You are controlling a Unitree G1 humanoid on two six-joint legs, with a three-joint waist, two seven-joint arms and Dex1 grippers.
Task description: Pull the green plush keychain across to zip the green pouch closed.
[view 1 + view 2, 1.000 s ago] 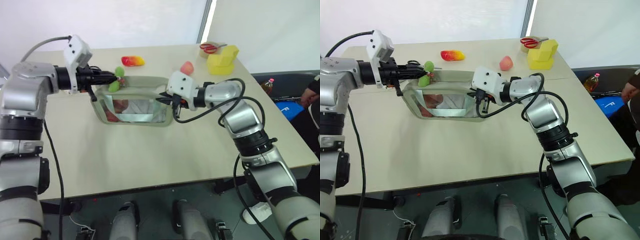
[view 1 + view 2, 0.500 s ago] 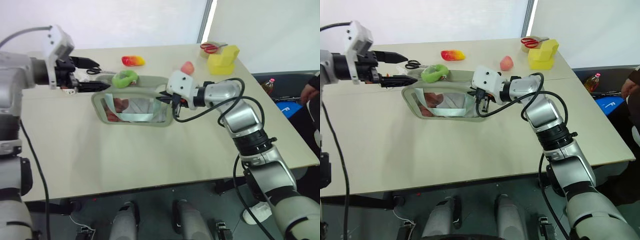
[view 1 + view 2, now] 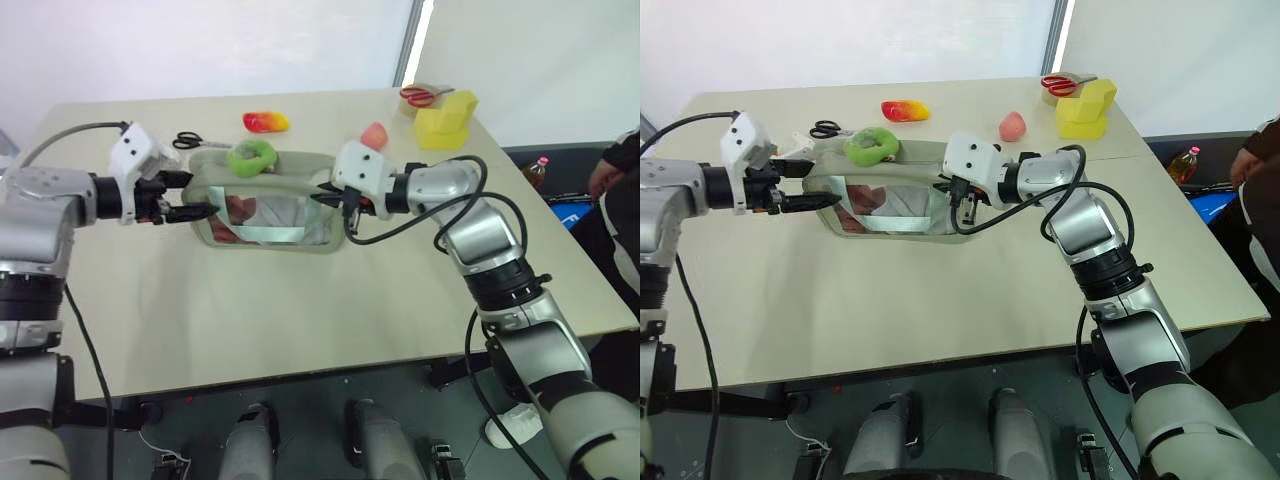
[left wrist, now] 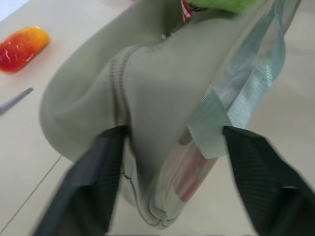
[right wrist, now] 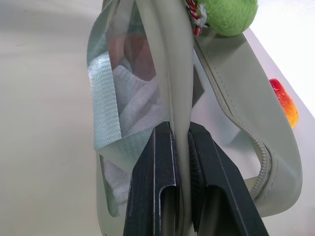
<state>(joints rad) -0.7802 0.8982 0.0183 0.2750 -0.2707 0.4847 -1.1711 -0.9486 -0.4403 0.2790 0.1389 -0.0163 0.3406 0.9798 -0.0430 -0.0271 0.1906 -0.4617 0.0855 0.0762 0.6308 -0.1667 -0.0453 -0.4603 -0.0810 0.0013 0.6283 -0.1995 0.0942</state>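
Resting on beige table [image 3: 300, 300]: green pouch [image 3: 270, 235].

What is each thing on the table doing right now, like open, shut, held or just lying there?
green pouch: pinched at one end, propped on edge.
green plush keychain: resting on pouch top, not held.
right gripper: shut on pouch edge.
left gripper: open, fingers either side of the pouch's other end.
black scissors: lying untouched.
yellow block: lying untouched.
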